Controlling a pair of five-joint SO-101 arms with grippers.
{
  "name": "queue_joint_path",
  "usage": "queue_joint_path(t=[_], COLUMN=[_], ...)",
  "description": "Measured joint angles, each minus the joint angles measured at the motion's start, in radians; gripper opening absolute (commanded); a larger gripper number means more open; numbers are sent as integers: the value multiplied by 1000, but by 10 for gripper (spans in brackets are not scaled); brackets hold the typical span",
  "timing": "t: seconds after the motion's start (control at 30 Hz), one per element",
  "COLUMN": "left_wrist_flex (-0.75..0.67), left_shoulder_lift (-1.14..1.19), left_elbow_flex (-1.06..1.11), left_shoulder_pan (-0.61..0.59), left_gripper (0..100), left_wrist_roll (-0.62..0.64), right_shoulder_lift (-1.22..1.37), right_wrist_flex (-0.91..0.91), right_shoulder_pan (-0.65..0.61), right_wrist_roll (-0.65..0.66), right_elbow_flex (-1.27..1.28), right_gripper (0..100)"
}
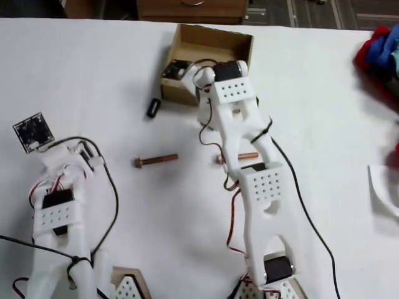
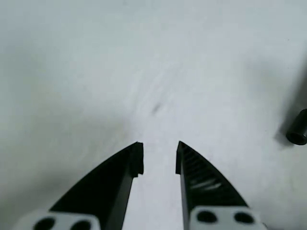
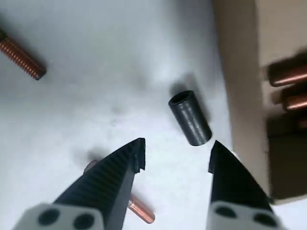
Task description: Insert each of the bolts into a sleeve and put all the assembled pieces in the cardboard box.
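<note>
Your left gripper (image 2: 159, 143) hangs over the worktop (image 1: 93, 62) near its left edge, fingers slightly apart. A bolt (image 1: 156, 160) lies mid-worktop. A black sleeve (image 1: 153, 107) lies beside the cardboard box (image 1: 215, 37), which holds copper pieces (image 3: 288, 74). Your right gripper (image 3: 177, 143) is above the sleeve, fingers wide apart.

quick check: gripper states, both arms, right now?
Left gripper: open, holding nothing.
Right gripper: open, holding nothing; a black sleeve lies just ahead of it.
</note>
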Motion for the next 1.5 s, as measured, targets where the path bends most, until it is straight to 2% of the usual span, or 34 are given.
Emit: queue_joint_path(t=[0.47,0.53,0.63,0.67,0.9,1.0,1.1,1.23,1.5], left_wrist_flex=[0,0,0,0,0,0,0,0,0], left_shoulder_lift=[0,0,0,0,0,0,0,0,0], left_elbow_flex=[0,0,0,0,0,0,0,0,0], left_shoulder_pan=[0,0,0,0,0,0,0,0,0], left_gripper=[135,135,135,135,135,135,135,135,135], left_wrist_roll=[0,0,0,0,0,0,0,0,0], right_shoulder_lift=[149,150,150,150,150,152,152,152,152], right_wrist_flex=[-135,-135,-115,-109,-46,-34,-32,-32,-32], right_shoulder_pan=[18,20,23,25,25,25,18,12,11], right_wrist_roll=[0,0,2,2,-2,-68,-153,-190,-190], right_elbow_flex=[-8,-8,-9,-12,-17,-38,-68,-80,-83], right_gripper=[198,144,7,29,21,28,82,170,161])
